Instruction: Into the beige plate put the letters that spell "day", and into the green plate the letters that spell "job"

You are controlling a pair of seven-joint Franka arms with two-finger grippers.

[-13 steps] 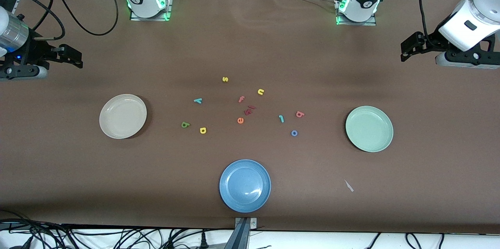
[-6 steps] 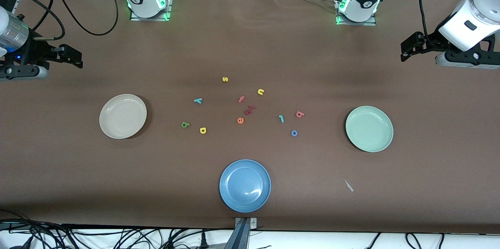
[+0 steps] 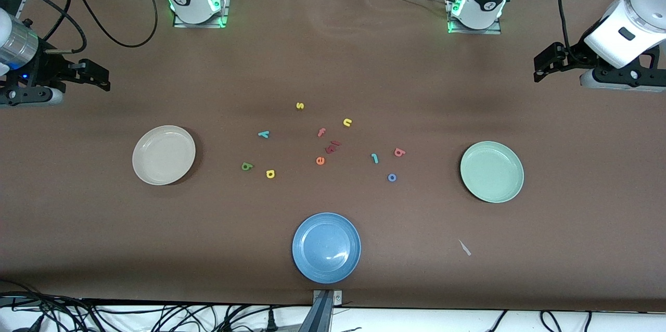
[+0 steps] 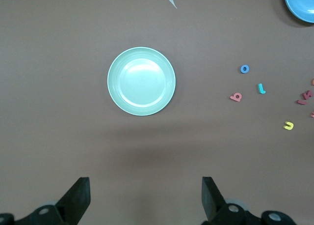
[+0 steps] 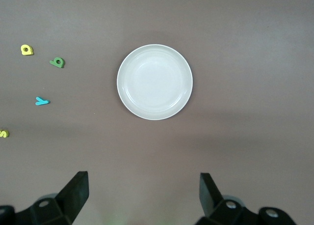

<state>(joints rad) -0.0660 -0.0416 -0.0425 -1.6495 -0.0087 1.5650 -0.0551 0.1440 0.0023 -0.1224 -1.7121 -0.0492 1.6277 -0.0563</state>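
Observation:
The beige plate (image 3: 164, 155) lies empty toward the right arm's end, and the green plate (image 3: 491, 171) lies empty toward the left arm's end. Between them lie the green d (image 3: 247, 166), yellow a (image 3: 270, 174) and teal y (image 3: 264, 134). Closer to the green plate are the teal j (image 3: 374, 158), blue o (image 3: 392, 177) and salmon b (image 3: 399, 152). My right gripper (image 3: 101, 76) hangs open high over the table's end, looking down on the beige plate (image 5: 154, 82). My left gripper (image 3: 541, 66) hangs open likewise, over the green plate (image 4: 141, 81). Neither holds anything.
A blue plate (image 3: 326, 247) sits near the front edge. Other letters lie mid-table: yellow s (image 3: 299, 105), yellow n (image 3: 347, 122), salmon f (image 3: 321, 132), orange e (image 3: 320, 161) and a dark red piece (image 3: 332, 147). A small white scrap (image 3: 464, 247) lies nearer the camera than the green plate.

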